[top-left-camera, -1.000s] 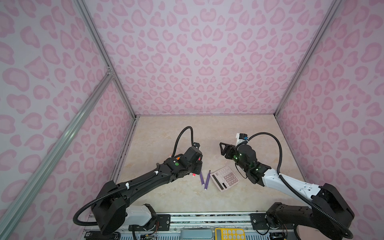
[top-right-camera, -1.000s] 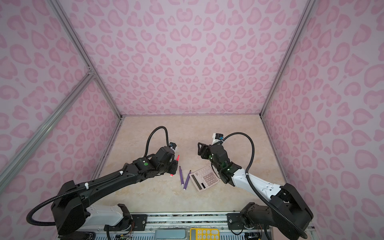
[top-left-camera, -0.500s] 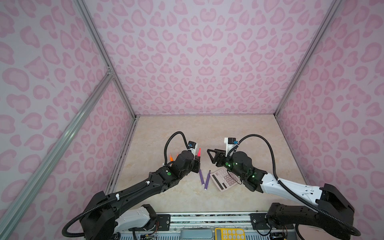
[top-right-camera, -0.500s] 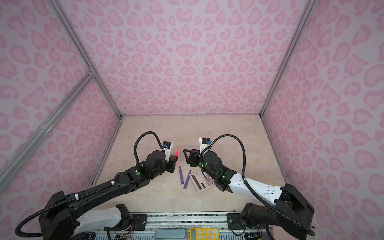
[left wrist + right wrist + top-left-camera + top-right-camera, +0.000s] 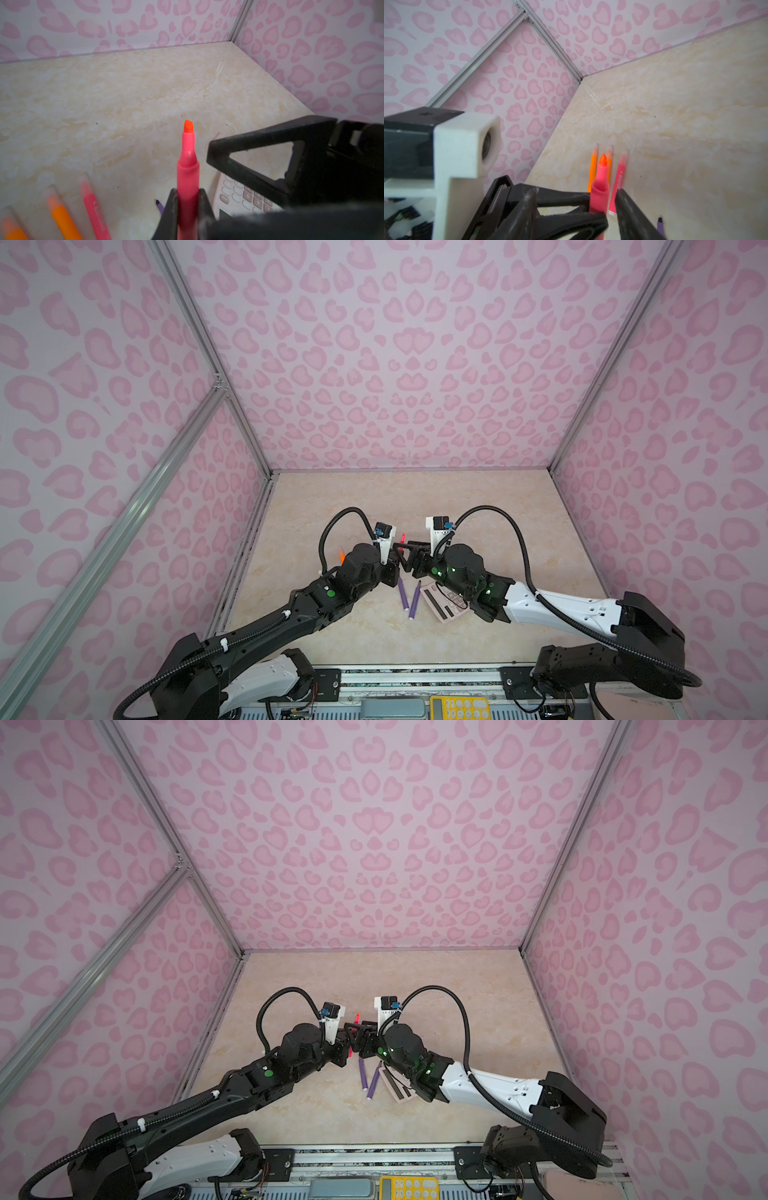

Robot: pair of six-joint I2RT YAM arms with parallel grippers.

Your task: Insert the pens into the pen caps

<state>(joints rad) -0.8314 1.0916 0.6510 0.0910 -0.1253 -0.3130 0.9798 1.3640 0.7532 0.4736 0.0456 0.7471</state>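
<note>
Left gripper (image 5: 188, 194) clamped on a pink-red pen (image 5: 188, 166) — tip upward, held above the tabletop's (image 5: 124, 93) middle. Right gripper (image 5: 603, 194) jaws stand apart, straddling that pen's barrel. Two purple pens (image 5: 402, 595) lie beside the calculator (image 5: 441, 606) — nearer the front edge.

Two pens (image 5: 402, 595) on table (image 5: 498, 510), calculator (image 5: 441, 606) just right of them

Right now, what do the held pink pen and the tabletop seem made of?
The pink pen: probably plastic, smooth, soft sheen on its moulded shoulder. The tabletop: cream marble pattern, faintly glossy; stone or printed laminate, cannot tell.
</note>
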